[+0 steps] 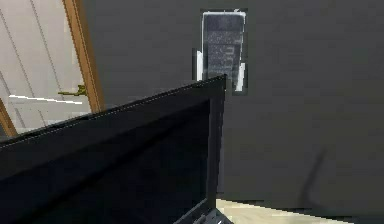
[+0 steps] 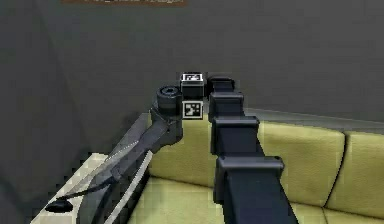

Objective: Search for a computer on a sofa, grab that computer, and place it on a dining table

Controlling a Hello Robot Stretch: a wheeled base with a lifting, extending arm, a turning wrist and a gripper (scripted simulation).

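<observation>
Forward view: a dark grey matt wall [image 1: 300, 110] forms the background. The task item, a large black flat-screened computer [image 1: 110, 160] with a thin bezel, occupies the lower left foreground with its top edge slanting upward to the right; its support surface cannot be determined. In the arm side view, a yellow-green cushioned sofa [image 2: 310, 150] stands against the same dark wall. The dark square telescoping arm [image 2: 245, 160] rises from the bottom edge in front of the sofa. A white panelled door [image 1: 35, 60] in a brown wooden frame [image 1: 85, 50] stands at the forward view's left. The dark-bodied gripper [image 2: 80, 205] angles down and left from the arm's end, with the sofa to the right of its thin grey fingers [image 2: 115, 160]; finger spacing and any held item cannot be determined. A dark rectangular wall panel with white edging [image 1: 222, 45] carries marks too small to read. Two small white squares with black marks [image 2: 192, 108] sit at the arm's end. A brass lever handle [image 1: 72, 93] is fitted to the door.
</observation>
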